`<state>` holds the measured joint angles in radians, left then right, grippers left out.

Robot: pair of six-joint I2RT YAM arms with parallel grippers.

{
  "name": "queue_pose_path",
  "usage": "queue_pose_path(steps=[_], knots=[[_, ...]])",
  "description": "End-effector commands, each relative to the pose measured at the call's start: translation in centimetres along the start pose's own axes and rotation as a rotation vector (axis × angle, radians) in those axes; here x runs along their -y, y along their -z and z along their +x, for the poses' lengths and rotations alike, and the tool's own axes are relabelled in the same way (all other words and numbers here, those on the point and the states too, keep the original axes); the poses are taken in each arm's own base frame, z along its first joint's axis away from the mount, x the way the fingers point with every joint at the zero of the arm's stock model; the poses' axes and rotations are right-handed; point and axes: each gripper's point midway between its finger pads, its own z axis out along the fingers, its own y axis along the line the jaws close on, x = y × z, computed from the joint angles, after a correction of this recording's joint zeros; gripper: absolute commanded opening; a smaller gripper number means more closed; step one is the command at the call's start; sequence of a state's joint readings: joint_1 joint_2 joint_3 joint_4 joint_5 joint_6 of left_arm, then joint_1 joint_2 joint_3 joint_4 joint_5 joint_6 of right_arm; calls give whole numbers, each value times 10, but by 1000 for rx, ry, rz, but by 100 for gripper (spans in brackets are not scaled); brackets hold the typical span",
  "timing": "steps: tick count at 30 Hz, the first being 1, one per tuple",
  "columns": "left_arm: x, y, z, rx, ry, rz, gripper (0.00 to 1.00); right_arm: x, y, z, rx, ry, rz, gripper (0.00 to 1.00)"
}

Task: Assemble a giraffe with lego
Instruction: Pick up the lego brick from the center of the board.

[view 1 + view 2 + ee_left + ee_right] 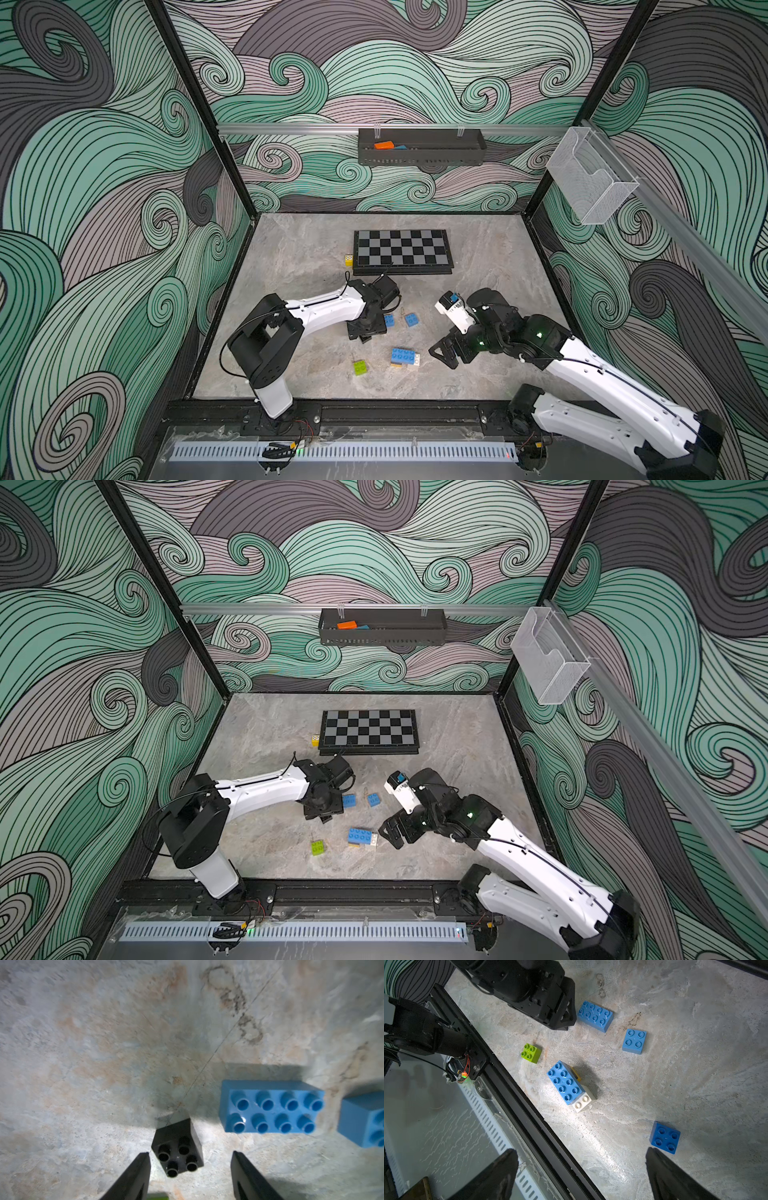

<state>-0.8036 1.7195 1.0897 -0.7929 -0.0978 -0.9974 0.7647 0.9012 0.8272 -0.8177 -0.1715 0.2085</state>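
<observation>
Nearest us, a lime green square plastic brick (360, 367) is lying on the grey marbled tabletop (478, 257) beside the part-built giraffe (404, 358): a long blue studded brick (564, 1081) sitting on a white brick (583, 1101) and a yellow brick (576, 1075). The right gripper (581, 1152) is hovering just beside it, jaws spread wide, holding nothing. A dark blue square brick (665, 1137) is lying near one finger. Farther back, the left gripper (190, 1155) is reaching down over a small black square brick (177, 1147). Its jaws are spread either side, one fingertip at a corner, the other apart. A second long blue brick (270, 1109) and a light blue square brick (411, 319) are lying just beyond. At the back, a black-and-grey chequered board (402, 249) is lying flat, a small yellow dotted block (348, 260) beside it.
</observation>
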Motion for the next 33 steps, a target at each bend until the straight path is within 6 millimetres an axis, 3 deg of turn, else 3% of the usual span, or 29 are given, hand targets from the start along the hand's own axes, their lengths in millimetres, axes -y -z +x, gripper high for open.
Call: queue_pose_path(steps=[1,7,20,27,33], knots=[[-8,6,3,-2,15,-60,62,1,2,0,19,15,11,99],[-13,10,4,12,25,-75,61,2,3,-1,24,16,14,99],[-6,-20,9,-12,83,-18,56,3,8,-2,49,13,26,99],[-10,-15,3,17,64,-35,25,5,8,-2,51,11,34,99],[-20,-5,8,27,16,-79,16,6,7,-2,46,8,39,99]])
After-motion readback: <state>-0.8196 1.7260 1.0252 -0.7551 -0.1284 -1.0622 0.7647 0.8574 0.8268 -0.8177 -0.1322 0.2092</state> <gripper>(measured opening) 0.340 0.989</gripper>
